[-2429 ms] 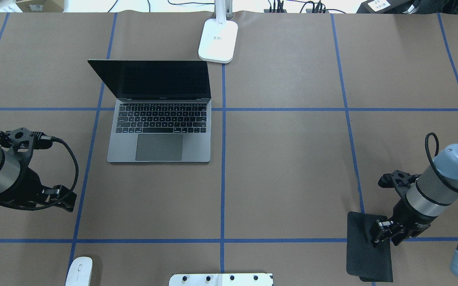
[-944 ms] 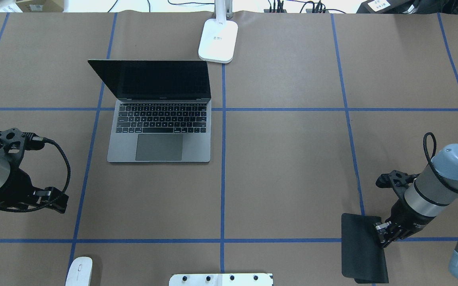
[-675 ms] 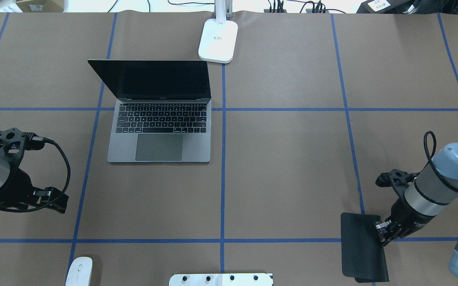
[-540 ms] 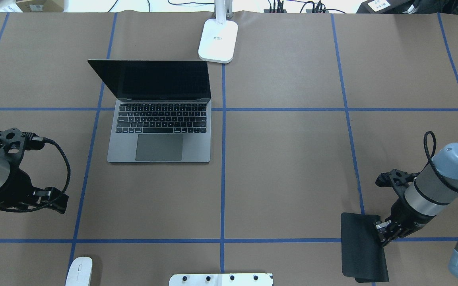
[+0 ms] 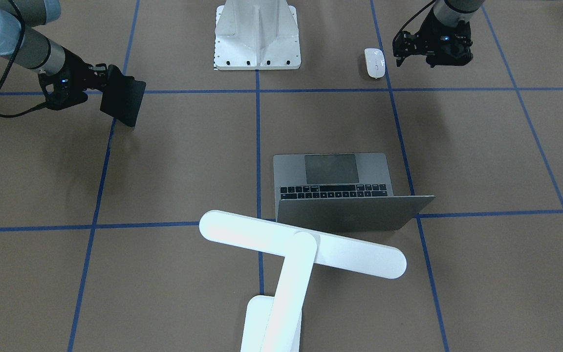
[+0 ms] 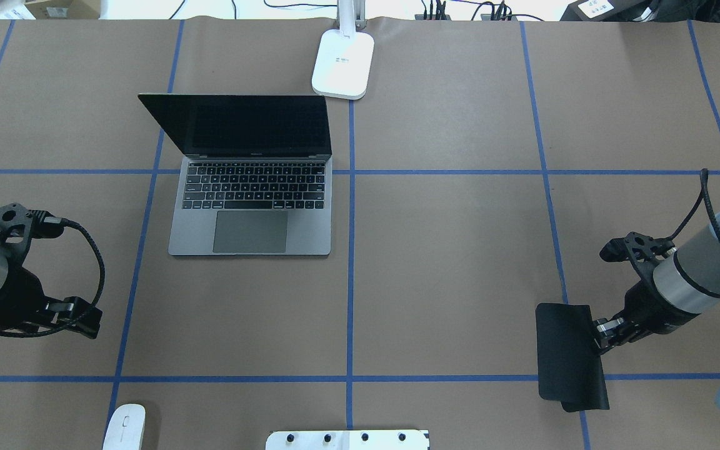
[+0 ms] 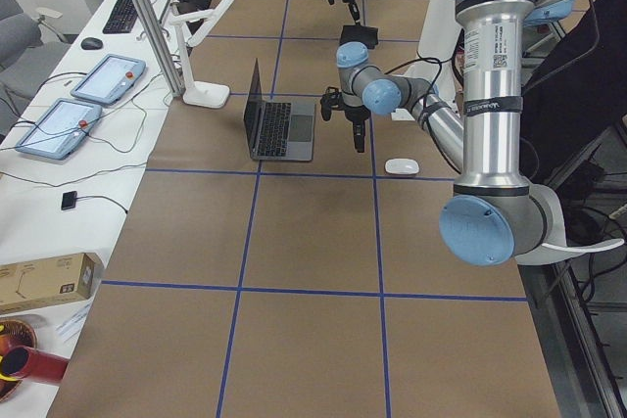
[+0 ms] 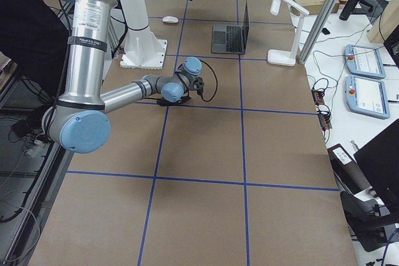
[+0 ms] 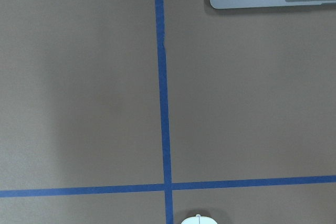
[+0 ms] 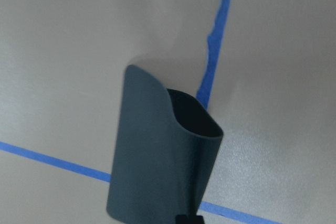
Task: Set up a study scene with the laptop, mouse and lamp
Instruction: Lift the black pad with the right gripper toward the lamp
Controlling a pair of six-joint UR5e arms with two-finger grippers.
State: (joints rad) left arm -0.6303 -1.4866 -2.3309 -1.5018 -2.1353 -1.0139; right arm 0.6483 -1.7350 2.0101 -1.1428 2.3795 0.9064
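The grey laptop (image 6: 250,200) stands open left of the table's middle, screen dark. The white lamp's base (image 6: 342,65) stands behind it; its bar head (image 5: 301,244) hangs behind the laptop's lid. The white mouse (image 6: 124,427) lies at the near left edge, also in the left wrist view (image 9: 199,220). My left gripper (image 6: 82,312) hovers open and empty just beyond the mouse. My right gripper (image 6: 599,331) is shut on the edge of a black mouse pad (image 6: 569,356), which hangs bent above the table (image 10: 157,166).
The white robot pedestal (image 6: 347,439) sits at the near middle edge. Blue tape lines cross the brown table cover. Cables and boxes lie beyond the far edge. The stretch between the laptop and the mouse pad holds nothing.
My right gripper has closed on the mouse pad and lifted it off the table, away from the near edge; the pad now droops. My left arm has drifted slightly left and back.
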